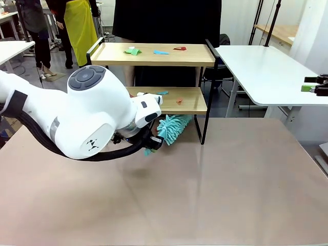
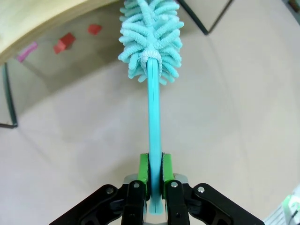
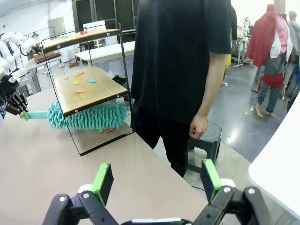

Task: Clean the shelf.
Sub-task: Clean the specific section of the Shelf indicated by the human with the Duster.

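1. Firmly clenched, the left tool [image 2: 155, 169] grips the flat plastic handle of a fluffy teal chenille duster [image 2: 150, 42].
2. Its soft head sits under the lower board of the two-tier light-wood, black-framed shelf [image 1: 154, 55] at the tabletop's [image 1: 230, 195] far edge. I'd keep it low under that board and sweep the coloured paper scraps [image 1: 160, 52] lightly.
3. The right tool [image 3: 157, 178] hangs released.

One shelf [image 1: 154, 60] is counted, with two wooden boards. One teal chenille duster [image 1: 173, 128] is seen. Three coloured scraps [image 1: 160, 52] are counted on the top board: one green, one blue, one red. At least three more are made out on the lower board. Three others, two red and one pink, are counted on the table [image 1: 230, 195] beneath. Two grippers are counted, the left gripper [image 2: 155, 171] and the right gripper [image 3: 157, 180], each with two green pads [image 3: 104, 180].
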